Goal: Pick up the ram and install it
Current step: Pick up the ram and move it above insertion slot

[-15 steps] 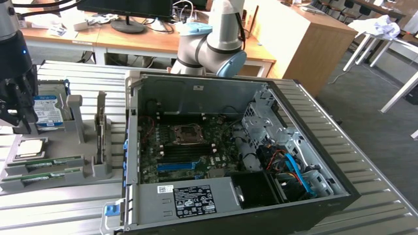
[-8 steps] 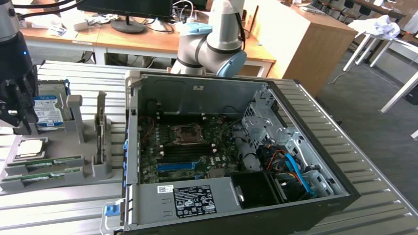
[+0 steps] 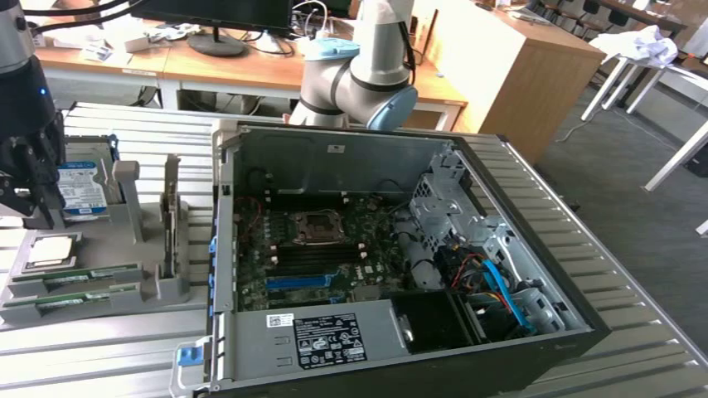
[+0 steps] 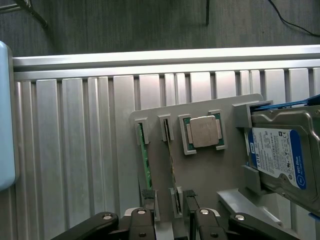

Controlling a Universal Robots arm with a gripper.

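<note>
Items counted: two ram sticks, one processor, one hard drive, one holder, one computer case, one hand.

The first ram stick [image 4: 144, 162] and the second ram stick [image 4: 171, 167] were long, thin green boards. They stood on edge in parallel slots of a flat grey holder [image 4: 210, 180]. The holder lay on the ribbed aluminium counter [image 4: 75, 150], toward the counter's edge at the exterior view's left, just beside the case.

The processor [image 4: 204, 131] was a small square silver chip. It sat in its own grey frame on the holder, near the second ram stick. The hard drive [image 4: 280, 155] was silver with a blue-white label and stood in a grey bracket at the holder's side away from the sticks.

The computer case [image 3: 531, 332] was black-framed with grey metal walls and lay open-side up at mid-counter. A dark green motherboard [image 3: 321, 249] was exposed inside.

The hand [image 4: 169, 197] was dark and two-fingered and hung over the holder. Its fingers [image 4: 191, 202] were spread apart and grasped nothing. In the wrist view the end of the second ram stick lay between the fingertips, and the first ram stick ran toward one fingertip. Contact with either stick could not be established.
</note>
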